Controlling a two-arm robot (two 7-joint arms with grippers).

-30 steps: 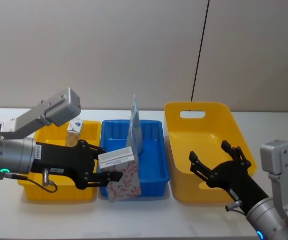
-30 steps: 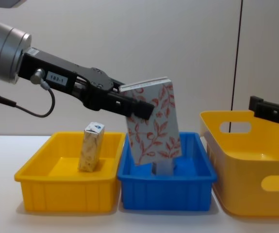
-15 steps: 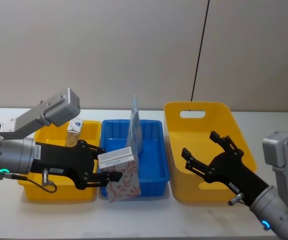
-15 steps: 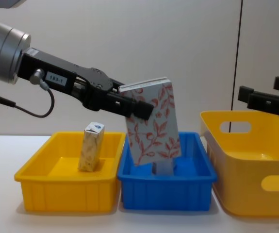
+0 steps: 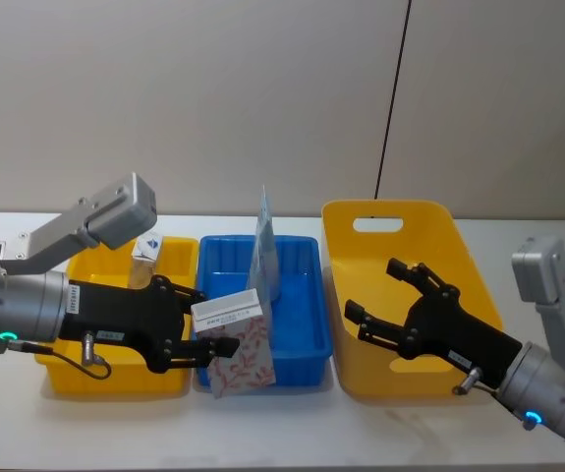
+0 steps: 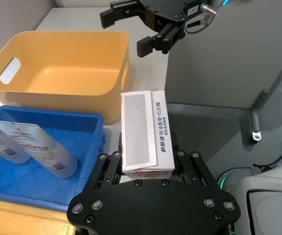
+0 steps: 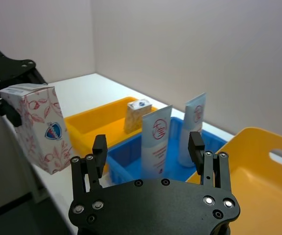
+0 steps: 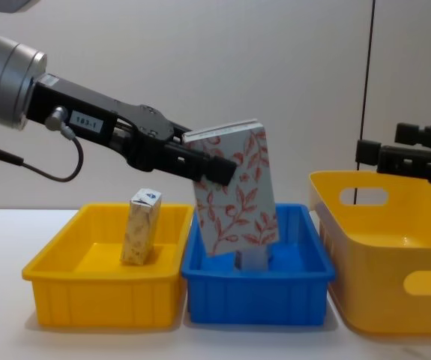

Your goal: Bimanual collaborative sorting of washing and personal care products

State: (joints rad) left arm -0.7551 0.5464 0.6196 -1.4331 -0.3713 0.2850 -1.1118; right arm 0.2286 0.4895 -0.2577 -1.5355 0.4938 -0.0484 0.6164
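Two grippers up on your screen. Your left gripper [image 5: 215, 324] has fingers clamped on leaf-print box [image 8: 236, 191], box tilted, held over near left corner of blue tray [image 5: 300, 295]. Two tubes [image 7: 155, 142] upright in that tray. Small carton [image 5: 146, 250] stands in left yellow tray [image 5: 115, 380]. Your right gripper [image 5: 375, 288] has fingers spread wide, holding nothing, above big yellow bin [image 5: 339, 212].

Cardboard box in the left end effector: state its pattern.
The cardboard box is white with red-orange leaves; chest view best.

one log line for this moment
left gripper: shut on leaf-print box, raised by blue tray front | right gripper: open, above large yellow bin
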